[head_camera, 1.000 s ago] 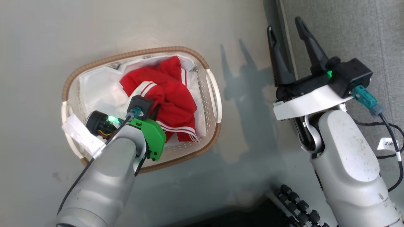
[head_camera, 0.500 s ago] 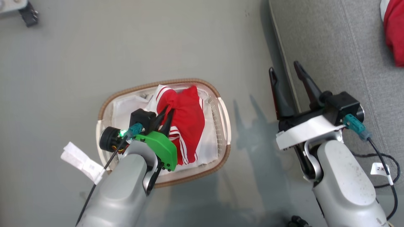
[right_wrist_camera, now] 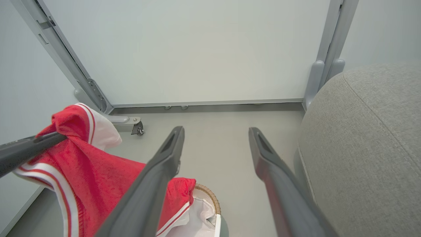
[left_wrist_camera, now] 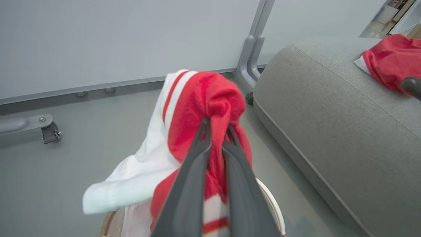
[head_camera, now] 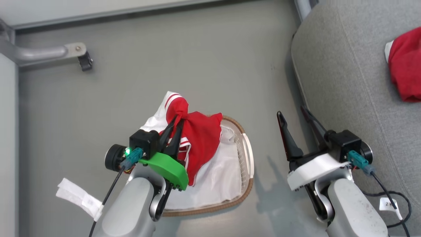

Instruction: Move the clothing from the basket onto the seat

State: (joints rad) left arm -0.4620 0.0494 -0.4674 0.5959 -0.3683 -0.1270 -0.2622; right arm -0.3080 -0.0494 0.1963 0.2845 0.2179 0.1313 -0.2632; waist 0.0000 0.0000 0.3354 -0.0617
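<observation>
My left gripper (head_camera: 177,120) is shut on a red garment with white stripes (head_camera: 200,138), holding it lifted above the basket (head_camera: 247,154). The cloth bunches over the fingertips (left_wrist_camera: 205,123) and hangs down toward the white liner (head_camera: 217,184). The same garment (right_wrist_camera: 82,171) hangs at the left of the right wrist view. My right gripper (head_camera: 292,113) stands open and empty, between the basket and the grey seat (head_camera: 348,82). A second red garment (head_camera: 406,72) lies on the seat at the right (left_wrist_camera: 391,62).
A grey metal frame leg with a caster (head_camera: 84,59) stands on the floor at the far left. A pale wall panel (right_wrist_camera: 197,49) and upright post (right_wrist_camera: 325,49) close off the far side. Black cable (head_camera: 399,210) trails beside the right arm.
The left gripper has risen out of the basket with the red garment pinched in it, the cloth now hanging free. The head camera has tilted up, showing more seat and the wall. Right gripper stays open.
</observation>
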